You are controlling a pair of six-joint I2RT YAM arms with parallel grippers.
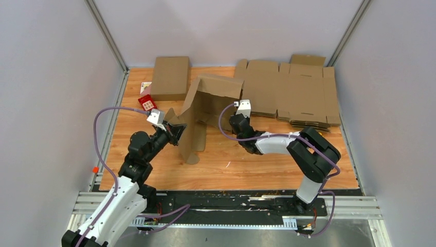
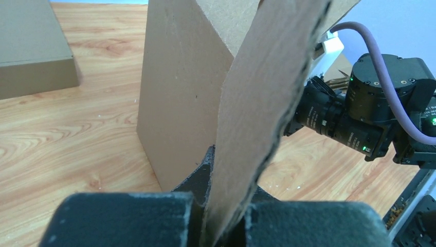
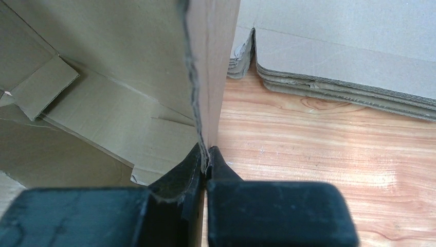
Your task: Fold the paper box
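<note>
Roughly midway, I judge: the cardboard box (image 1: 208,100) stands half-raised with its flaps unfolded, the left gripper (image 1: 178,133) and right gripper (image 3: 207,160) each pinching a panel.

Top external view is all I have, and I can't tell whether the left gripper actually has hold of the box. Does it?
Observer: Yes. The left wrist view shows the left gripper shut on a flap of the paper box, which rises between its fingers.
Operator: And the right one?
Observer: In the right wrist view, the right gripper is pinched on the edge of an upright panel.
Operator: Anything beyond that panel?
Observer: A stack of flat cardboard blanks lies on the table, with several layers showing at its edge.
</note>
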